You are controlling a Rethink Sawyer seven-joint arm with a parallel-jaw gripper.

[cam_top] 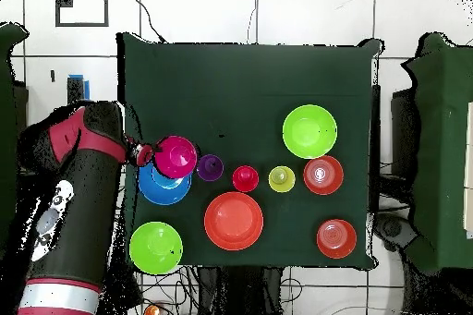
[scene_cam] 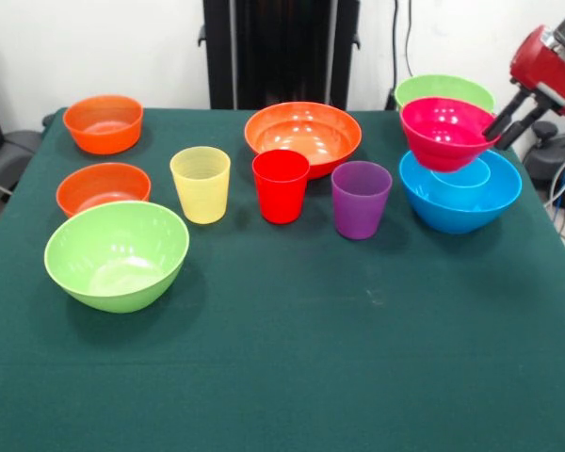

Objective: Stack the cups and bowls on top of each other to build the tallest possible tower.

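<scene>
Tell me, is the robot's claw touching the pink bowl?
Touching. In the front view the gripper has its black fingers on the rim of the magenta bowl, holding it tilted above the blue bowl.

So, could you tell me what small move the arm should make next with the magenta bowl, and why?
Probably lower it a little and let go. The gripper holds the magenta bowl by its rim, tilted, above the blue bowl, where a light blue cup already sits. In the overhead view the magenta bowl overlaps the blue one, so it seems roughly lined up.
</scene>
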